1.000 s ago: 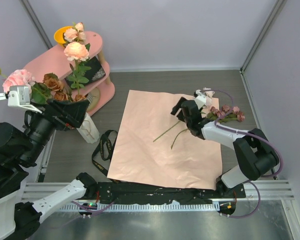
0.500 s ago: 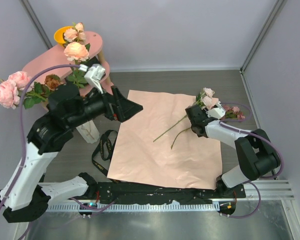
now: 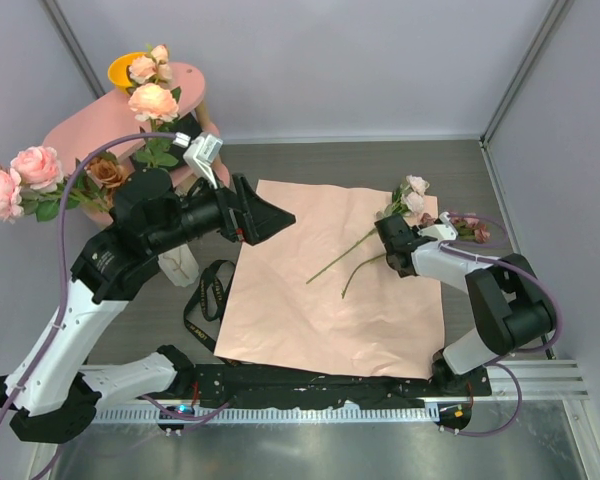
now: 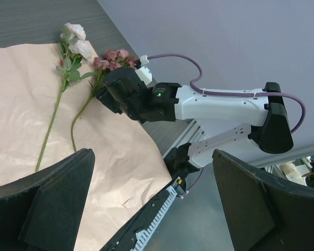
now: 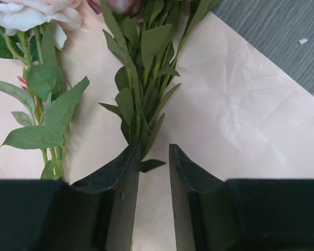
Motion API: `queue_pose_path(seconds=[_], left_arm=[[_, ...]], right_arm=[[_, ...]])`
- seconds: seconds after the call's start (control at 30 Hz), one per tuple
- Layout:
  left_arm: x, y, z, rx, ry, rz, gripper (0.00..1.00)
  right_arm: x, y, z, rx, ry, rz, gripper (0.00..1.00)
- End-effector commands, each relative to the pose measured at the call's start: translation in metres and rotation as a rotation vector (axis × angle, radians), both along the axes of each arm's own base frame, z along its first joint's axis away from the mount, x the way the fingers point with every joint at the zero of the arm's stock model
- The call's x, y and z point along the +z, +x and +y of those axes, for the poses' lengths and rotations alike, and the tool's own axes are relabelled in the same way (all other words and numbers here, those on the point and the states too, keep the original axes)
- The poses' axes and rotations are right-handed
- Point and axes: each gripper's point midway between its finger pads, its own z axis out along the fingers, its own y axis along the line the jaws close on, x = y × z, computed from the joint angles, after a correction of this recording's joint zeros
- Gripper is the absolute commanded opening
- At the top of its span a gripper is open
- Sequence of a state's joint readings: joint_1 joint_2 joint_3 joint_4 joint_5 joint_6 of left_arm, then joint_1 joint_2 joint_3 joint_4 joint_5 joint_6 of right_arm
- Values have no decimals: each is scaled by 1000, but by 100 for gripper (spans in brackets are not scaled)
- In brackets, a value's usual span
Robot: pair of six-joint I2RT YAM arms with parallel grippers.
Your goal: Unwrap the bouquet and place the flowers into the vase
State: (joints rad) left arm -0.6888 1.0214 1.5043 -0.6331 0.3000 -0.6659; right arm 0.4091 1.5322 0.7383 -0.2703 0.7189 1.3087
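Green stem [image 5: 138,112] hidden at narrowed R claw [image 5: 153,149], grip unclear; L claw [image 4: 152,157] wide, empty.

Flowers [image 3: 407,200] on paper sheet [image 3: 310,310], vase [image 3: 177,264] left

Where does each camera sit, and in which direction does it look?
Top external: high behind the robot, looking down on the salmon-pink paper sheet; left gripper and right gripper show.
Left wrist: behind the raised left gripper, facing the right gripper; own black fingers frame it.
Right wrist: low over the sheet, facing green leafy stems; own fingers below.
Shared: all three show the green-stemmed pink flowers.
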Motion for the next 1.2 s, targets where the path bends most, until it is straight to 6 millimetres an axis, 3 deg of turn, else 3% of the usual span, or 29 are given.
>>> queue_pose_path(seconds=[0.0, 0.3, 0.37, 0.47, 0.57, 0.7, 0.73, 0.77, 0.8, 0.83, 0.87, 0.97, 1.03, 1.17], left_arm=[[9, 1, -5, -18, -39, -32, 100], [7, -2, -2, -8, -44, -15, 100], [8, -4, 0, -4, -52, -21, 100], [6, -2, 0, 6, -56, -16, 100], [5, 0, -2, 1, -59, -8, 100], [6, -1, -3, -1, -66, -4, 100], [6, -2, -2, 0, -59, -3, 100], [4, -1, -2, 2, -53, 2, 100], [5, -1, -2, 1, -51, 0, 100], [4, 0, -2, 1, -47, 3, 100], [4, 0, -3, 1, -49, 3, 100], [1, 4, -7, -5, -60, 9, 100], [-4, 9, -14, -13, -53, 22, 100], [-21, 20, -24, -12, -27, 55, 100]], right_arm=[[4, 4, -9, -56, -7, -49, 32], [-6, 13, -4, -7, -39, 6, 37], [-5, 14, -3, 1, -45, 9, 30], [0, 13, -9, -10, -71, -2, 7], [12, 14, -13, -10, -90, -33, 1], [41, 17, -12, 46, -95, -132, 1], [74, 27, -8, 53, -54, -272, 1], [68, 18, -9, 85, -53, -290, 1], [80, 17, -6, 130, -56, -338, 1], [116, 22, -1, 149, -14, -498, 1], [114, 15, -2, 176, -16, -522, 1], [147, 14, 26, 367, 21, -665, 1], [171, 12, 58, 532, 58, -776, 1], [186, 2, 96, 723, 99, -876, 1]])
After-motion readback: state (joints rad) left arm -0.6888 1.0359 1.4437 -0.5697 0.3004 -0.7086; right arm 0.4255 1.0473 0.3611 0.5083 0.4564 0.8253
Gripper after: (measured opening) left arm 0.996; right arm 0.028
